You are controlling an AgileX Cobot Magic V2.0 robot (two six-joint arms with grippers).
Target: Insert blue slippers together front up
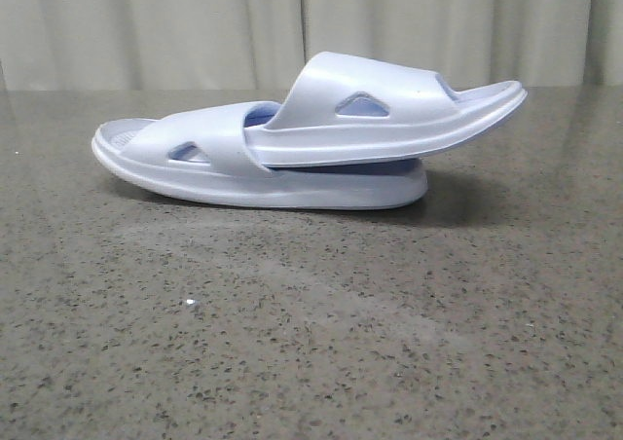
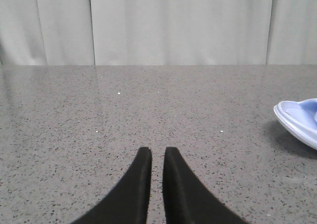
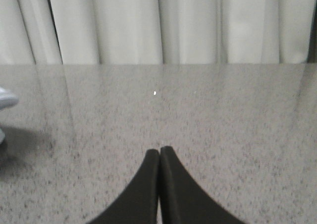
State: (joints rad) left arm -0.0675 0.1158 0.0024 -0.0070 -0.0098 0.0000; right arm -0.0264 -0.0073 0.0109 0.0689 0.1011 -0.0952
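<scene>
Two pale blue slippers lie together in the middle of the table in the front view. The lower slipper (image 1: pixel 195 163) rests flat on its sole. The upper slipper (image 1: pixel 389 114) has one end pushed under the lower one's strap, and its other end sticks out to the right, slightly raised. No gripper shows in the front view. My left gripper (image 2: pixel 157 150) is empty over bare table, its fingers nearly together with a thin slit between them; a slipper end (image 2: pixel 297 121) lies well off to one side. My right gripper (image 3: pixel 159 148) is shut and empty, with a slipper edge (image 3: pixel 6 99) at the frame's border.
The grey speckled table (image 1: pixel 311 343) stretches around the slippers on all sides. A pale curtain (image 1: pixel 195 21) hangs behind the table's far edge.
</scene>
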